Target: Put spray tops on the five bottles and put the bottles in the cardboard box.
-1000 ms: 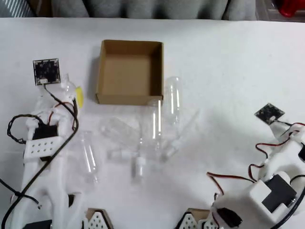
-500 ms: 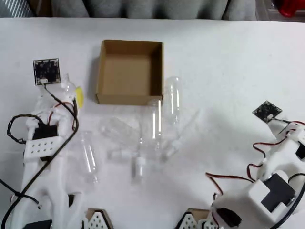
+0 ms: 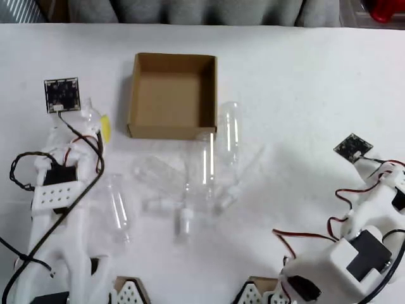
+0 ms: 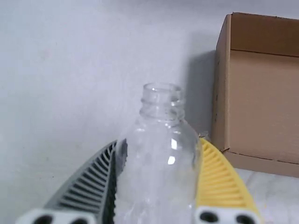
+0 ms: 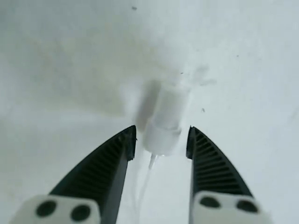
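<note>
Cardboard box (image 3: 171, 131): we see nothing inside it, so no bottle is put away yet.
Left gripper (image 4: 161, 142): it is just beside the box, on the left arm's side. Its grey finger and its yellow finger hug a clear bottle (image 4: 159, 177). The bottle's mouth points up and has no top on it.
Loose bottles (image 3: 205, 163): we count four of them, lying on their sides in front of the box, toward the arms. One lies right by the box's front corner. We cannot see a top on any of them.
Right gripper (image 5: 161, 133): it is well apart from the box, on the right arm's side. Its black fingers are a little way open, with a white spray top (image 5: 167, 116) between them. We see a thin gap on each side, so we think it is not squeezed yet.
Loose spray tops (image 3: 183, 223): a few white ones lie among the bottles, in front of the box.
Work left: we think nearly all of it. Five tops must go on, then five bottles go in the box.
Table (image 3: 304, 76): it is white, and the box sits on it.
Room: past the box, behind the table, we see a grey thing (image 3: 190, 9) and a red thing (image 3: 387, 9).
</note>
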`<move>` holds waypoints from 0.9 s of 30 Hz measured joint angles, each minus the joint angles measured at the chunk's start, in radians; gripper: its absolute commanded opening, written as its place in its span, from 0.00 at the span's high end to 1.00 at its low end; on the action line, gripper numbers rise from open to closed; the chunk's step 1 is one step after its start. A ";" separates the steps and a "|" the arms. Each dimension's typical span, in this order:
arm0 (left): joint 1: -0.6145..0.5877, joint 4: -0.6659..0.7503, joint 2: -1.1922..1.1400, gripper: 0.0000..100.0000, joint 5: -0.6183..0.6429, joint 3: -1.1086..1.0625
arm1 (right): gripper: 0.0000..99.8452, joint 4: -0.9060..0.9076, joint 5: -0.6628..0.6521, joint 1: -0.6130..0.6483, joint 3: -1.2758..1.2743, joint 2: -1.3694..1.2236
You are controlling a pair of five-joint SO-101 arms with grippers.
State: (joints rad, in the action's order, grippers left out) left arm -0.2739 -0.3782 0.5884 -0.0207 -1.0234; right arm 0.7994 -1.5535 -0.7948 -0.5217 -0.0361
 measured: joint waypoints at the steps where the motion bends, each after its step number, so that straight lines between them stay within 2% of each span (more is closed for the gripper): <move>1: 0.000 0.000 0.000 0.98 0.000 0.000 | 0.84 0.000 -0.021 0.000 0.000 0.000; 6: 0.000 0.000 0.000 0.98 0.000 -0.005 | 0.84 0.000 -0.061 -0.002 0.003 -0.038; 17: 0.000 0.003 0.000 0.98 0.000 -0.018 | 0.84 -0.002 -0.063 -0.002 0.074 -0.133; 22: 0.000 0.003 0.000 0.98 0.000 -0.018 | 0.91 -0.002 -0.063 -0.009 0.075 -0.133; 27: 0.000 0.003 0.000 0.98 -0.002 -0.018 | 0.78 -0.002 -0.063 -0.017 0.075 -0.126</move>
State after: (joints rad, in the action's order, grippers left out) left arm -0.2739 -0.3751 0.5884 -0.0222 -1.0418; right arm 0.7979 -1.6164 -0.8117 -0.4465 -0.1619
